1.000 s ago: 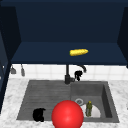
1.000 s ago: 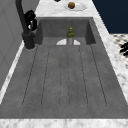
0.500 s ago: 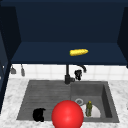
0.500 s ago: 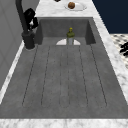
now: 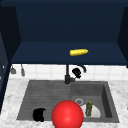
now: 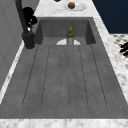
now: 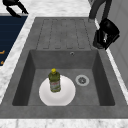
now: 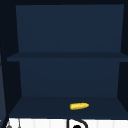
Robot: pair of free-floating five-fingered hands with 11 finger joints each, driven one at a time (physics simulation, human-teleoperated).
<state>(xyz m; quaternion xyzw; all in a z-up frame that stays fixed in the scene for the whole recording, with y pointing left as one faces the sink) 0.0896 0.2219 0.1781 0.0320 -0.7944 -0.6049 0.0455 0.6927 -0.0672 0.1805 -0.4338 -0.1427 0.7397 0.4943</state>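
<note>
Grey sink (image 5: pixel 45 92) with a ribbed drainboard on the left and a basin on the right, set in a white marbled tabletop (image 5: pixel 120 87). Dark blue wall cabinet (image 8: pixel 67 37) above, open shelves; a yellow corn cob (image 5: pixel 78 52) lies on its bottom shelf. Tiled white wall behind.

Right hand (image 5: pixel 77 72) is up at the black faucet (image 5: pixel 67 75), just beside its spout, fingers curled; whether they actually clamp the faucet I cannot tell. Left hand (image 5: pixel 38 114) hangs over the sink's front left edge, well apart from the faucet; finger state cannot be told.

A green bottle (image 7: pixel 54 80) stands upright on a white plate (image 7: pixel 66 96) in the basin, beside the drain (image 7: pixel 82 80). A red ball (image 5: pixel 67 114) sits front centre.
</note>
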